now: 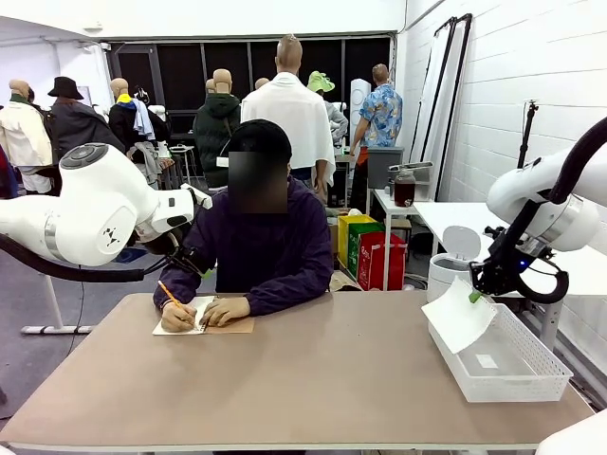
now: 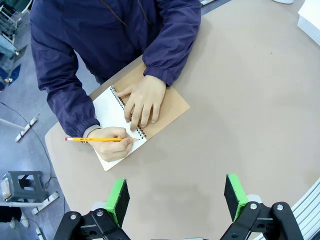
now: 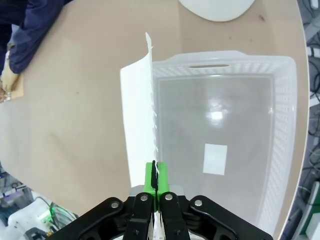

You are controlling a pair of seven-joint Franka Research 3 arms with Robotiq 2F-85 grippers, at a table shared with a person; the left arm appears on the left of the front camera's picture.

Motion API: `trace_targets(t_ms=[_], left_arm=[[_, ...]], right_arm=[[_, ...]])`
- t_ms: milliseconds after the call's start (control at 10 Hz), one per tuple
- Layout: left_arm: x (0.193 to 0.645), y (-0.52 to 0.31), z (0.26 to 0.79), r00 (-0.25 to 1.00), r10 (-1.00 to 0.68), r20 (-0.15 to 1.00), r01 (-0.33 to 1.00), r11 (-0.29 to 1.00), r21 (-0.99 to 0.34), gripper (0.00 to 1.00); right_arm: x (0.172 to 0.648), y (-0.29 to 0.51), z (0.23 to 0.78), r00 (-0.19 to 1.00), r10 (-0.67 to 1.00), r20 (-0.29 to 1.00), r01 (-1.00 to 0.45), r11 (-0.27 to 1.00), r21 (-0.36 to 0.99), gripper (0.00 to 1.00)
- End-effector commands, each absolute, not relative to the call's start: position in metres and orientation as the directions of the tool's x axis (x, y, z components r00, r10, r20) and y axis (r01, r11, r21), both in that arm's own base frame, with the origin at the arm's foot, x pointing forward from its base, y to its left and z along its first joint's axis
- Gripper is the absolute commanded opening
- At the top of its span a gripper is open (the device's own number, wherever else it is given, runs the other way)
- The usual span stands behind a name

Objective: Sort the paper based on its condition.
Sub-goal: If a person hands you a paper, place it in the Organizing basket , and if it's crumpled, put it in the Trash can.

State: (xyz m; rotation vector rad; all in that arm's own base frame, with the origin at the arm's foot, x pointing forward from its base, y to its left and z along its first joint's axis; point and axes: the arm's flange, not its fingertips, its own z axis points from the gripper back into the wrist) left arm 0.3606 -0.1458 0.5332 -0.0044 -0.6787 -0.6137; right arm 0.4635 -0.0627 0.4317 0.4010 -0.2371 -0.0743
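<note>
My right gripper (image 3: 154,176) is shut on a white sheet of paper (image 3: 140,112) with a torn, perforated edge. In the front view the paper (image 1: 458,316) hangs from the right gripper (image 1: 474,296) over the near left rim of the white mesh basket (image 1: 531,379). My left gripper (image 2: 177,192) is open, high above the table, with nothing between its green pads (image 2: 235,192). Below it the person writes with a yellow pencil (image 2: 97,139) in a spiral notebook (image 2: 112,112) with a brown cover.
The basket (image 3: 285,125) holds a small white slip (image 3: 215,159) on its floor. A white round bin (image 1: 453,254) stands on the table behind the basket. The person's hands (image 1: 204,313) rest on the notebook at the far left of the brown table (image 1: 313,379).
</note>
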Motion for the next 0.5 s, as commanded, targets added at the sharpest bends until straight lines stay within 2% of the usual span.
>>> trace_targets(t_ms=[0,400], left_arm=[[0.363,-0.145,0.534,0.613,-0.529,0.588,0.532,0.826,0.188,1.00],[0.363,-0.145,0.534,0.613,-0.529,0.588,0.532,0.826,0.188,1.00]], right_arm=[[0.457,-0.074,0.417,0.972,-0.124,0.202,0.044,0.931,0.363,0.00],[0.446,-0.089,0.395,0.976,-0.151,0.159,0.090,0.937,0.338,0.00]])
